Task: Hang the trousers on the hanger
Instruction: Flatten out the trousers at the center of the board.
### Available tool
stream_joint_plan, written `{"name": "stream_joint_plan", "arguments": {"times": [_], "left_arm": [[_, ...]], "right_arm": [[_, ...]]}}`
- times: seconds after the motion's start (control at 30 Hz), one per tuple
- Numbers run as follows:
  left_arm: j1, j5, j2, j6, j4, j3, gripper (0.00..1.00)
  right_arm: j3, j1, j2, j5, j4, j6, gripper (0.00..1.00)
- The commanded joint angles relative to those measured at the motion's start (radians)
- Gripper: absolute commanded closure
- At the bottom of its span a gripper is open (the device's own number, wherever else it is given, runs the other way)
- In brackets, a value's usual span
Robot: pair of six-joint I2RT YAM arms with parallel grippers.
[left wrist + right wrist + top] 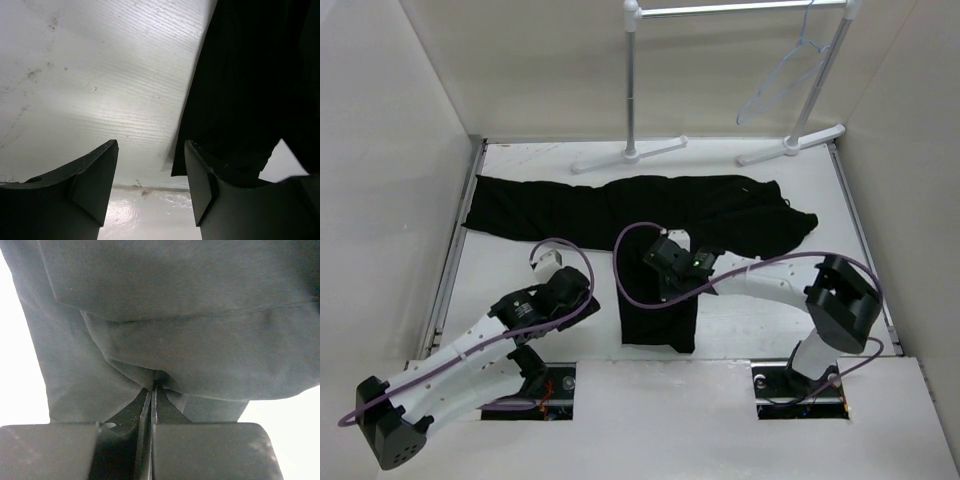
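A white bench [740,335] (faint grain and a few scuff marks show on it up close) sits boxed in by plain pale walls [520,70] on three sides. A white rack [632,90] with a metal rail [740,9] stands at its far edge, under even light
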Motion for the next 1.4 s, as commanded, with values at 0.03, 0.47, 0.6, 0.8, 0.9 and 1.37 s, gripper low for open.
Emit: {"name": "stream_joint_plan", "arguments": {"times": [0.03, 0.47, 0.6, 0.8, 0.9, 1.37], "left_arm": [[-0.01, 0.029, 0.018, -0.015, 0.01, -0.008, 0.46], [-0.258, 0.069, 0.509, 0.004, 0.383, 0.168, 0.42], [-0.268, 0.065, 0.654, 0.021, 0.481, 0.219, 0.42], [-0.289, 0.07, 0.865, 0.08, 0.431, 0.336, 0.58], [-0.298, 0.064, 0.911, 0.09, 0.389, 0.356, 0.79], [0.336, -0.441, 0.044, 0.196, -0.579, 0.48, 0.93]], "right_arm": [[-0.02, -0.091, -0.208, 0.073, 0.031, 0.034, 1.0], [-0.315, -0.78, -0.676, -0.252, 0.161, 0.04, 0.94], [-0.335, -0.798, -0.682, -0.244, 0.177, 0.041, 0.93], [-0.33, -0.797, -0.707, -0.241, 0.177, 0.04, 0.93], [-0.33, -0.795, -0.713, -0.241, 0.177, 0.04, 0.92], [-0.442, -0.497, -0.822, -0.24, 0.063, 0.104, 0.83]]}}
